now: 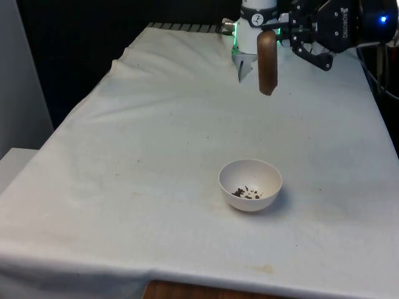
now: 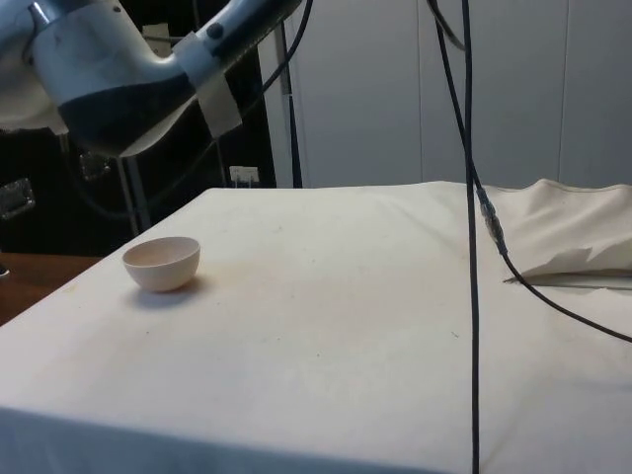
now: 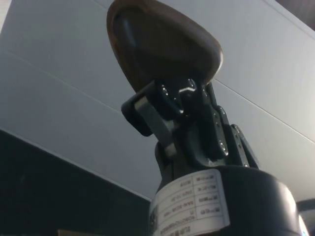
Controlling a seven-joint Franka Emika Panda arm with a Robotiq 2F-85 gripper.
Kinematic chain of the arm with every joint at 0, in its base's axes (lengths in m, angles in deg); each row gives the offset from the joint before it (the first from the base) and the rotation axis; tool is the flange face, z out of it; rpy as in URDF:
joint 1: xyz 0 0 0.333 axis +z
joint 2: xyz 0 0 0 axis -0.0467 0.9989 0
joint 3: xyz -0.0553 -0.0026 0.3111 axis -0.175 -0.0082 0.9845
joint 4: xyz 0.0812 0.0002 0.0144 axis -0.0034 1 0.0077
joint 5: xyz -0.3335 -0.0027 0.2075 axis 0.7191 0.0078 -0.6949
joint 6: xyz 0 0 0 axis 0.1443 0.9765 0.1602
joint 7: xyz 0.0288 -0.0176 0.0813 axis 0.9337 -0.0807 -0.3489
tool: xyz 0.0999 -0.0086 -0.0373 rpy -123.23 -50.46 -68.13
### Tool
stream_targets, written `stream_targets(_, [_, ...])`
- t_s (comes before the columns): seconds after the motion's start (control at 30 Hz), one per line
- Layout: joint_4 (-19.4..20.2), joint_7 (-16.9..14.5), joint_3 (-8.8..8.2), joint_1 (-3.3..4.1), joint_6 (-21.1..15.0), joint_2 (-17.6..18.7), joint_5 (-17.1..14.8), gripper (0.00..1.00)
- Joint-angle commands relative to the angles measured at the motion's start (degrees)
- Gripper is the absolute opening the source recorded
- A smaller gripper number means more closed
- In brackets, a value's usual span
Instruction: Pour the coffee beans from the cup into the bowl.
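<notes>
1. Nearest the camera in the front view sat the white bowl (image 1: 250, 184), resting upright on the cloth-covered tabletop (image 1: 124, 187).
2. Inside the bowl lay a small scatter of dark coffee beans (image 1: 247, 194), gathered at its bottom.
3. Beyond the bowl, toward the far end of the tabletop and well above the cloth, hung the brown wooden cup (image 1: 267, 62); it was turned on its side so that it looked tall and narrow in the front view.
4. The claw (image 1: 282, 38) was clenched on the cup, gripping it from the front view's right, with the black fingers (image 3: 162, 110) pressed against the cup's rim (image 3: 162, 46) in the wrist view.
5. The cup's dark hollow faced the wrist camera; whether any beans remained in it could not be told.
6. The cup was well apart from the bowl, not over it, and touched nothing but the claw.
7. From the side, the bowl (image 2: 162, 263) stood near one edge of the tabletop (image 2: 346, 296), with the white arm (image 2: 118, 69) high above it.
8. A black cable (image 2: 470, 247) hung down well to the right of the bowl in that view, crossing in front of the cloth.
9. The white cloth (image 1: 131, 56) lay rumpled in a fold far beyond the bowl, at the front view's left.
</notes>
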Motion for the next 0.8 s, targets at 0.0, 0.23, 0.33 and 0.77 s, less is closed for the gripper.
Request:
stream_targets(0.0, [0.3, 0.3, 0.63, -0.52, -0.5, -0.5, -0.9, 0.00])
stream_targets(0.23, [0.4, 1.7, 0.63, -0.86, -0.8, -1.4, -3.3, 0.00])
stream_targets(0.33, [0.4, 1.9, 0.63, -1.15, -1.0, -1.6, -3.7, 0.00])
stream_targets(0.77, [0.5, 4.4, 0.63, -2.98, -3.2, -2.7, -7.8, 0.00])
